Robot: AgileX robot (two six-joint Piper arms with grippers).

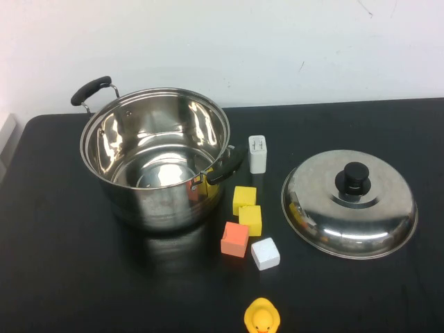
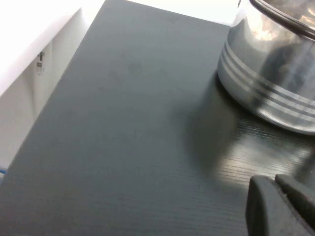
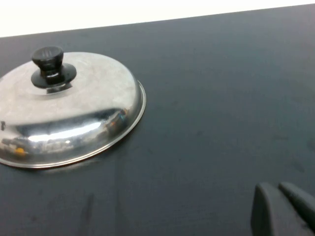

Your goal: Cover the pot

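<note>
The pot (image 1: 166, 208) is a large shiny steel stockpot with two black handles, standing open and empty at the table's left centre. Its wall also shows in the left wrist view (image 2: 266, 83). The domed steel lid (image 1: 326, 208) with a black knob (image 1: 353, 180) lies flat on the table to the pot's right, and shows in the right wrist view (image 3: 93, 108). Neither gripper shows in the high view. My left gripper (image 2: 273, 181) is shut and empty, low over the table beside the pot. My right gripper (image 3: 276, 188) is shut and empty, apart from the lid.
Between pot and lid lie a white plug adapter (image 1: 257, 153), two yellow cubes (image 1: 244, 199), an orange cube (image 1: 234, 238) and a white cube (image 1: 265, 253). A yellow rubber duck (image 1: 262, 318) sits at the front edge. The black table (image 1: 55, 263) ends at a white wall.
</note>
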